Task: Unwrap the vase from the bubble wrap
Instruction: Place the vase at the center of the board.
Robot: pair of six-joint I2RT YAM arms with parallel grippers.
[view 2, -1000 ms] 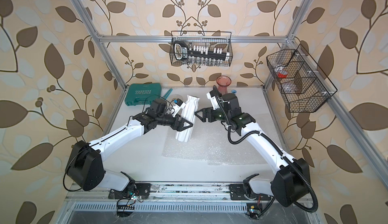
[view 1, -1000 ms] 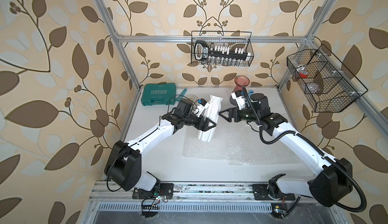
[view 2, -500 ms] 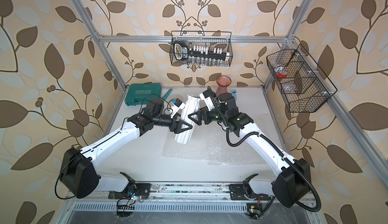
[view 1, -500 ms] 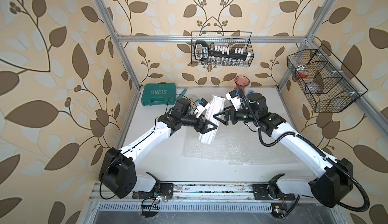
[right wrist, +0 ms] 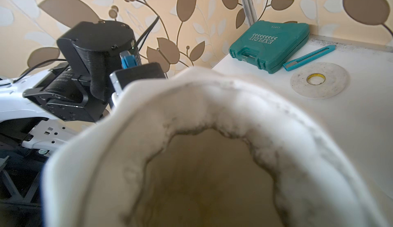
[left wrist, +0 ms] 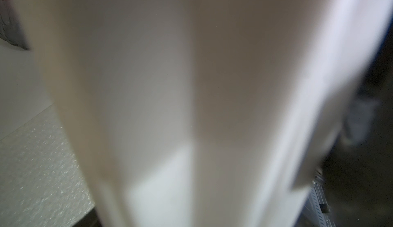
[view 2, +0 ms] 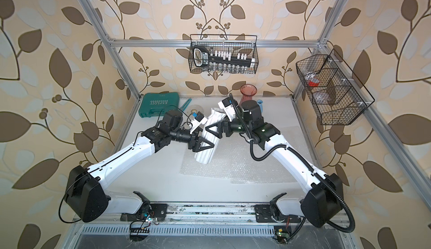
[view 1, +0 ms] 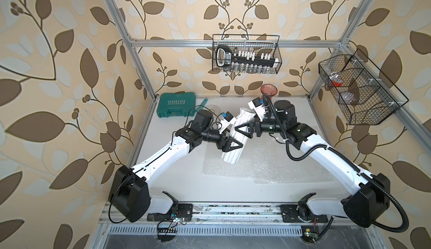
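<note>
1. Left gripper clamps the lower body of the vase. The right gripper stands with its jaws wide at the upper body, with no squeeze evident.
2. Across the counter nothing else has shifted over the last second.
3. Spread flat on the counter, the bubble wrap lies where it lay a second earlier and is wound round nothing.
4. White, ribbed and bare, the vase tilts with its mouth toward the back wall and its base over the sheet's left part. Contact with the sheet cannot be confirmed.
5. Change: a second earlier the right gripper stood apart from the vase. It now reaches it just under the mouth, and the vase leans further. Judgement: unwrapping is effectively complete, and a handover from the left gripper or a set-down appears to remain.
6. The green tool case, tape roll and utility knife sit well apart at the back left.
</note>
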